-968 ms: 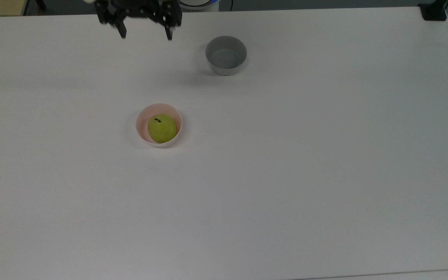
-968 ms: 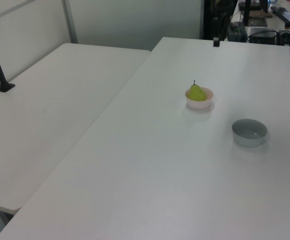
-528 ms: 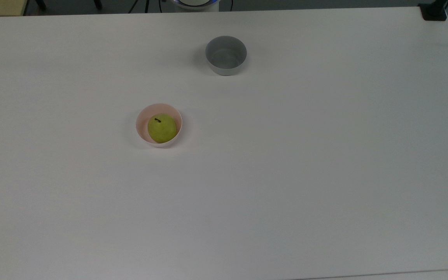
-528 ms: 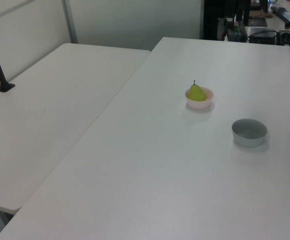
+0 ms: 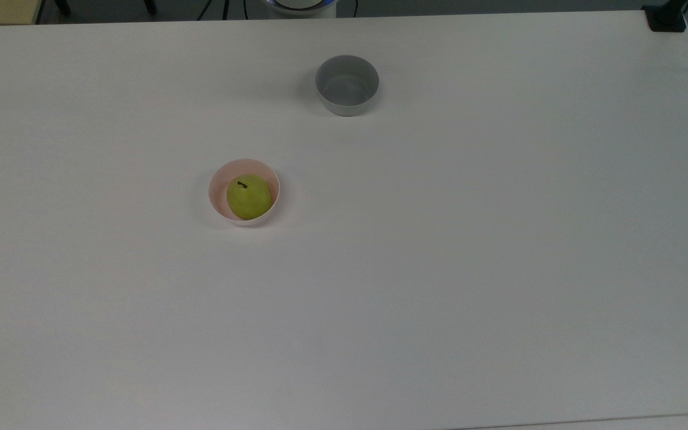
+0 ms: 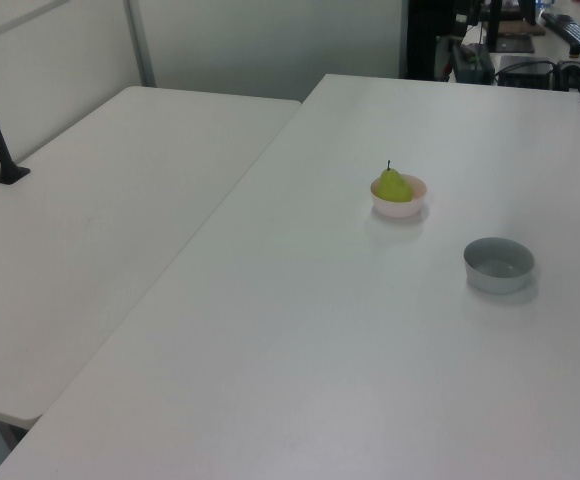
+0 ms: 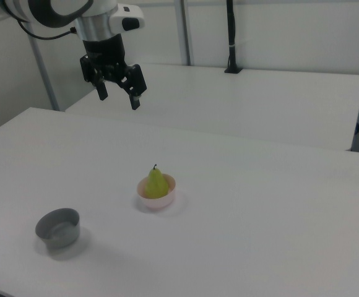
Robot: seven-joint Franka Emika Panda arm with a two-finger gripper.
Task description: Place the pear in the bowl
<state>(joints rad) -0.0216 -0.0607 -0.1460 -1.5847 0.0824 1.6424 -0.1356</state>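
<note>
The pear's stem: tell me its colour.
Dark brown to black, on the yellow-green pear sitting in the pink bowl. The top view shows it best.

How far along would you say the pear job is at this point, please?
It looks finished: the pear sits inside the pink bowl, stem up. Nothing is in hand; the gripper hangs open and empty, high above the table and away from the bowl. The grey bowl stands apart. Nothing appears left to do.
</note>
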